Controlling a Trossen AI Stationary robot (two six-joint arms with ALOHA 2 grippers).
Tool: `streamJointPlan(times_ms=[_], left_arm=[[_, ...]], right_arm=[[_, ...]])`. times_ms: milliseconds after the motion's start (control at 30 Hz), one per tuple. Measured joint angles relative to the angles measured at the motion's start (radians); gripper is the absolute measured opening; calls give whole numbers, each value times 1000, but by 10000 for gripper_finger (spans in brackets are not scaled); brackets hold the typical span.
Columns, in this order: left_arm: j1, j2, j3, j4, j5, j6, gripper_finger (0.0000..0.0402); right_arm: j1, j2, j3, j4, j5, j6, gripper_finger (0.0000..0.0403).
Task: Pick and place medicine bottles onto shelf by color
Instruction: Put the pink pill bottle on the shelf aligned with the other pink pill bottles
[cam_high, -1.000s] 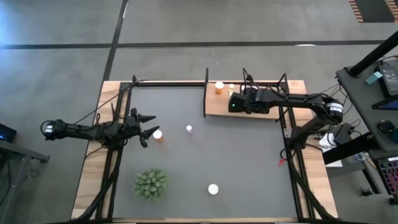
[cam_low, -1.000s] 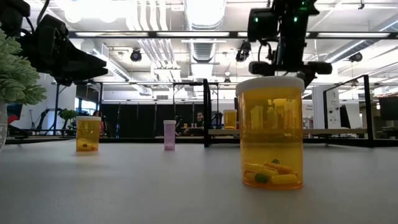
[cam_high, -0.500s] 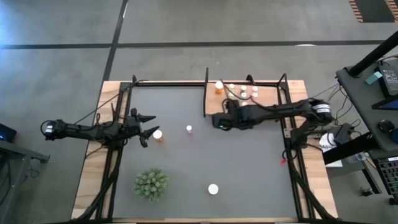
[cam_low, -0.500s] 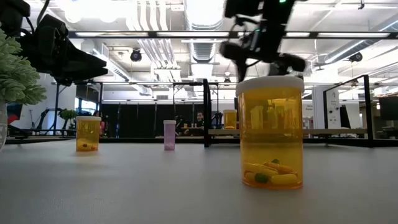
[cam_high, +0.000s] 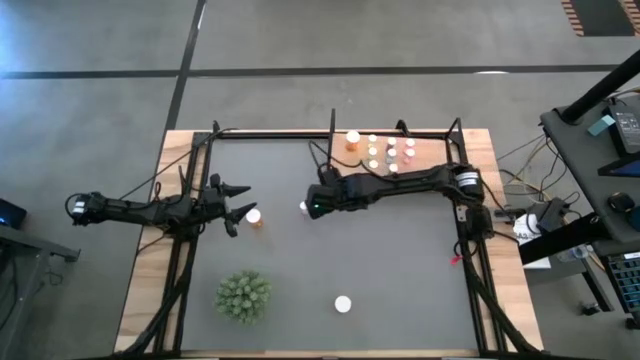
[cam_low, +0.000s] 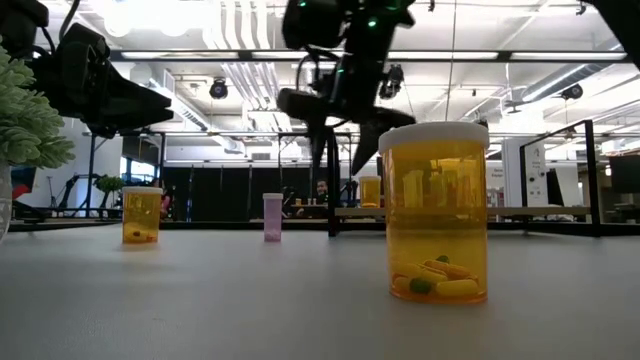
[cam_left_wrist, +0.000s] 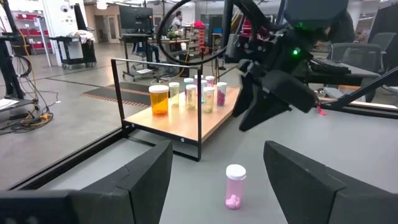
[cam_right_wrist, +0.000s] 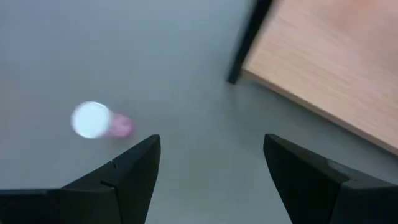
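Note:
A small pink bottle (cam_high: 304, 207) stands upright on the dark mat, also in the right wrist view (cam_right_wrist: 93, 120) and the left wrist view (cam_left_wrist: 234, 185). My right gripper (cam_high: 316, 205) hangs open above the mat just right of it, fingers slanting down (cam_low: 335, 135), touching nothing. The light-wood shelf (cam_high: 440, 158) at the far right carries several white-capped bottles (cam_high: 391, 148). A small orange bottle (cam_high: 254, 216) stands by my left gripper (cam_high: 243, 198), which waits open and level at the left. A wide orange bottle (cam_high: 343, 303) stands near the front.
A green spiky plant (cam_high: 243, 296) stands at the near left. The shelf's black posts (cam_left_wrist: 200, 121) rise at its corners, the nearest just beyond the pink bottle. Bare mat (cam_high: 400, 260) spreads over the right half.
My right gripper has swung from above the shelf toward the table's left, out over the mat to beside the pink bottle, rolling as it went. The bottles on the shelf, which the arm covered before, show now. No bottle has moved.

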Motion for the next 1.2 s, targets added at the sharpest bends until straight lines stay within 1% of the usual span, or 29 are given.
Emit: streamJointPlan(times_ms=[367,567,767,900,1033,1200], left_arm=[[0,0,0,0,0,0,238],[0,0,0,0,0,0,238],[0,0,0,0,0,0,238],[0,0,0,0,0,0,238],[0,0,0,0,0,0,238],[0,0,0,0,0,0,238]], right_arm=[[0,171,207,5,-104,-127,274],[0,239,298,6,-153,-180,274],[-3,253,304,27,-154,-209,273],[-13,253,296,51,-156,-210,263],[-19,253,257,102,-159,-210,239],[-31,253,234,123,-202,-210,197]])
